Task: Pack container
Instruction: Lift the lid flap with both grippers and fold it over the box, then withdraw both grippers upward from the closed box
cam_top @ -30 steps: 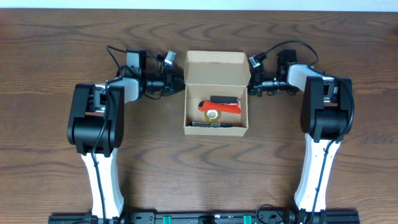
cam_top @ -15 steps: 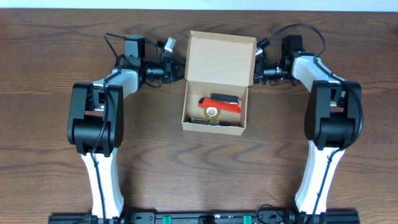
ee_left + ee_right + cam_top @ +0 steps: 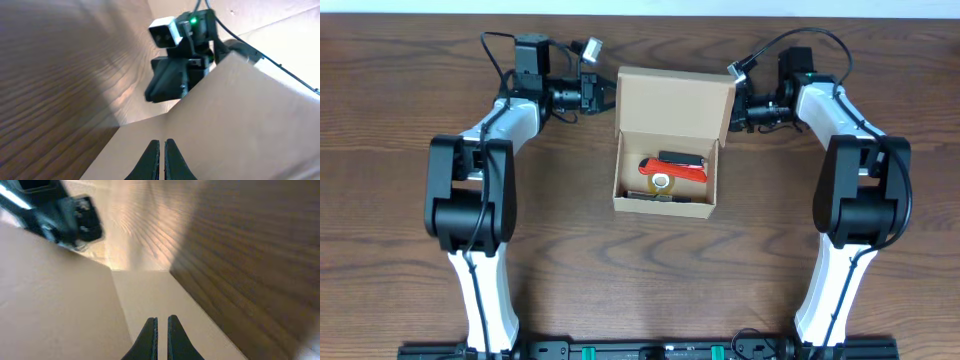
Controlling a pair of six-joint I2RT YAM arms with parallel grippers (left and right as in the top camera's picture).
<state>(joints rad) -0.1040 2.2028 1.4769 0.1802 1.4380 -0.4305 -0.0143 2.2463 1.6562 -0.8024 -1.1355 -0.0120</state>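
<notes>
Overhead view: container [image 3: 665,207] mid-tabletop, flap [image 3: 672,102] propped up between left jaws and right jaws, both pinched closed on nothing, just propping it from behind, so could easily slip off and flop back or skew everything.

Container [image 3: 672,95]: plain tan cardboard, unmarked, same shade on lid and walls.
Table [image 3: 620,290]: dark brown wood with wavy grain and lighter streaks.
Left arm [image 3: 470,205] and right arm [image 3: 858,205]: black housings, white lower links.
Inside the box: red-orange item [image 3: 685,172], black item [image 3: 682,159], yellowish tape roll [image 3: 662,182].
Green light [image 3: 192,21] on a white-and-black camera unit.
</notes>
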